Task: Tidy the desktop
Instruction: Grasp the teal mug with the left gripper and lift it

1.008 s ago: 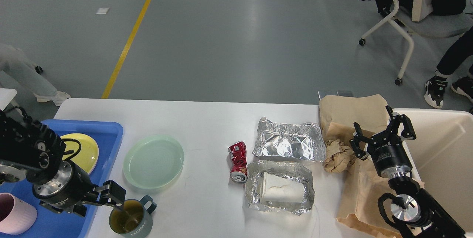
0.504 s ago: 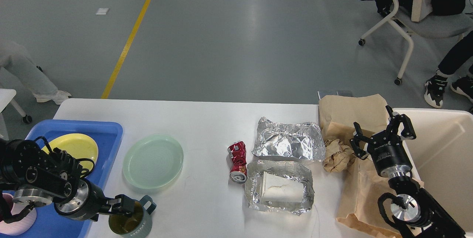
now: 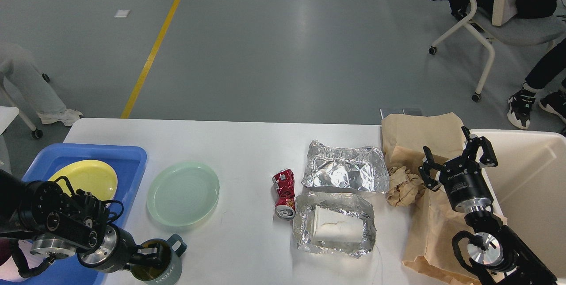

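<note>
The white desktop (image 3: pixel 247 143) holds a pale green plate (image 3: pixel 183 193), a crushed red can (image 3: pixel 285 193), an empty foil tray (image 3: pixel 345 172) and a second foil tray (image 3: pixel 305 236) with a white carton in it. A crumpled brown paper ball (image 3: pixel 404 185) lies on a brown paper bag (image 3: pixel 420 136). My left gripper (image 3: pixel 152 256) reaches the left rim of a grey-blue mug (image 3: pixel 166 271) at the front edge. Its dark fingers overlap the mug's mouth. My right gripper (image 3: pixel 455 154) stands open over the bag, just right of the paper ball, holding nothing.
A blue tray (image 3: pixel 128 156) with a yellow plate (image 3: pixel 88 179) sits at the left end. A cream bin (image 3: pixel 530 179) stands past the right end. An office chair (image 3: pixel 482 24) and seated people are on the grey floor beyond.
My left arm has dropped lower, bringing its gripper from above the mug onto the mug's rim. The right arm and the mug have not moved.
</note>
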`<move>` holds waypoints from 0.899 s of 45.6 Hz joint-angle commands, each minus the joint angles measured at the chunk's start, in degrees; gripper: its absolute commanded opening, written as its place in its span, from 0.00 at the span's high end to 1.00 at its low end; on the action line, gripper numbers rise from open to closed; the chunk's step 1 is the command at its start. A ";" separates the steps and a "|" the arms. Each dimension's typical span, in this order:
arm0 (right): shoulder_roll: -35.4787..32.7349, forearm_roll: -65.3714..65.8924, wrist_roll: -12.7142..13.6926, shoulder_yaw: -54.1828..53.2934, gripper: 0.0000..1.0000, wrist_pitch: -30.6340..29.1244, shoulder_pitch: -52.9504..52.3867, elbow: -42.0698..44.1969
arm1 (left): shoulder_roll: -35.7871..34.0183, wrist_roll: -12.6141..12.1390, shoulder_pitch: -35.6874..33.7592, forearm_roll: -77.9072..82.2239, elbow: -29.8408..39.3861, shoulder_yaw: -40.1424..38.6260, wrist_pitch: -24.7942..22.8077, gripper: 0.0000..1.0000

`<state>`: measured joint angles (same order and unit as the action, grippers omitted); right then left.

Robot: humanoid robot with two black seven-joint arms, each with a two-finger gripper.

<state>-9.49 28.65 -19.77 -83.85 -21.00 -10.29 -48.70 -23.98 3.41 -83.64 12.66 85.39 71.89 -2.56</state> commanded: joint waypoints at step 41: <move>0.00 0.00 0.00 0.00 0.00 0.00 0.00 0.09 | -1.77 -4.46 -22.33 -0.44 9.08 7.20 -8.69 1.00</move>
<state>-9.49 28.65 -19.78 -83.85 -21.00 -10.28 -48.69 -25.50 -0.61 -96.70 12.25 89.03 76.13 -10.22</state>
